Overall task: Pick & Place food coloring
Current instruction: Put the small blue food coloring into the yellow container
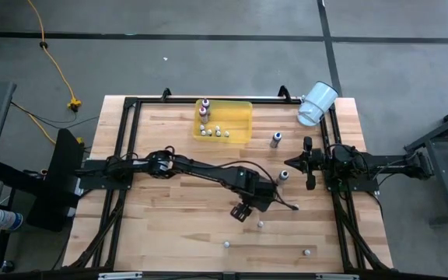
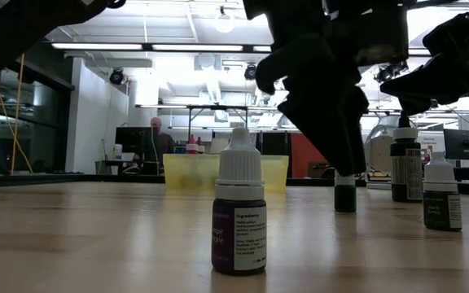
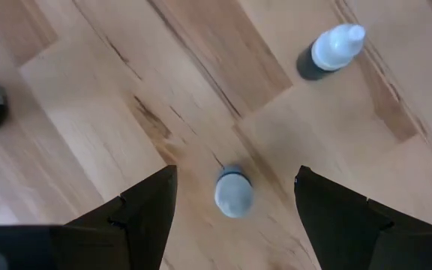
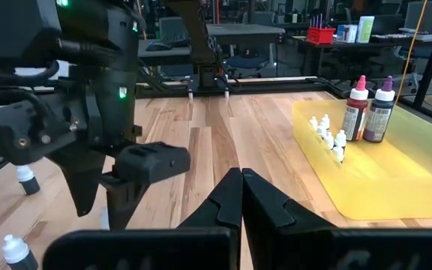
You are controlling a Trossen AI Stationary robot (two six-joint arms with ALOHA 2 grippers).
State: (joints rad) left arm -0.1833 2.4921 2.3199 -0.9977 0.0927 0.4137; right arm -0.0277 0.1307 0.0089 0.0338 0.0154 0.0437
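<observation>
Now the left gripper (image 3: 235, 199) hangs wide open astride a small dark, white-capped food coloring bottle (image 3: 233, 191); next, I judge, descend and close. Right gripper (image 4: 240, 196) waits, fingers pressed together.

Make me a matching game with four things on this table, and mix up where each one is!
Things:
1. white cup
2. yellow tray
3. left gripper
4. right gripper

Places or states:
A. open, with a small bottle between its fingers
B. holds two tall bottles and several tiny ones
C. lying on its side at a table corner
D. shut, holding nothing

Pairs: 1-C, 2-B, 3-A, 4-D
</observation>
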